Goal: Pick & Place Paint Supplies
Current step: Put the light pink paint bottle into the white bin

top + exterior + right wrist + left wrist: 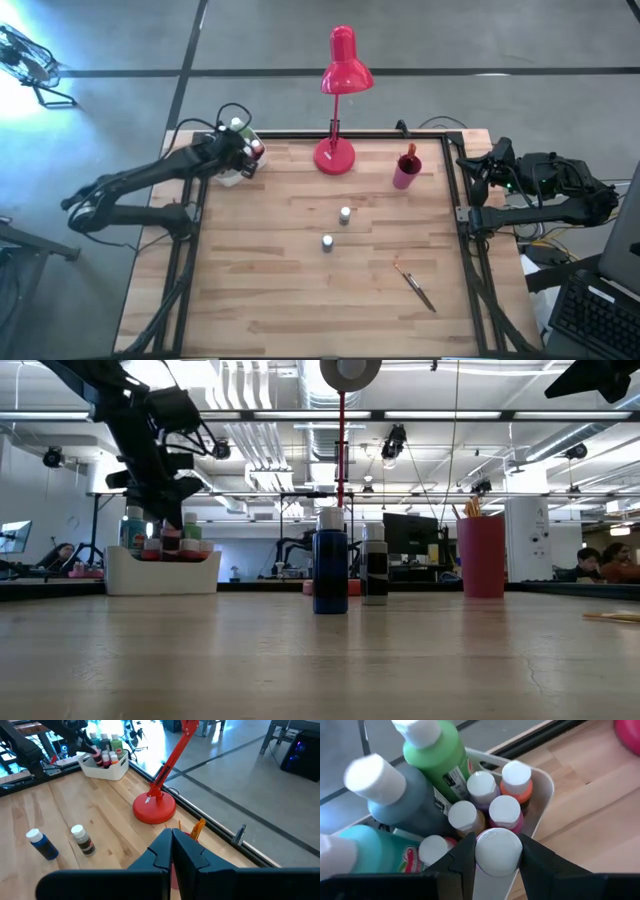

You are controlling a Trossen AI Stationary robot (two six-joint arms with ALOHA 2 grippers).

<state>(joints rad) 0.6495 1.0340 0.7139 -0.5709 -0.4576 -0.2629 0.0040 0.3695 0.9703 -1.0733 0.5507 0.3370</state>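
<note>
The left gripper (497, 852) pinched a white-capped bottle (498, 851) over the white bin (232, 176) at upper left of the high view. Best lowered into a gap between caps before releasing. The right gripper (172, 851), closed and empty, waited at right.

Overhead, table-level and two wrist cameras all share the white bin (243, 168).

Open-plan lab: exposed ceiling ducts (330, 385), monitors (410, 532), seated people (600, 565), framed wooden robot table (300, 250).
</note>
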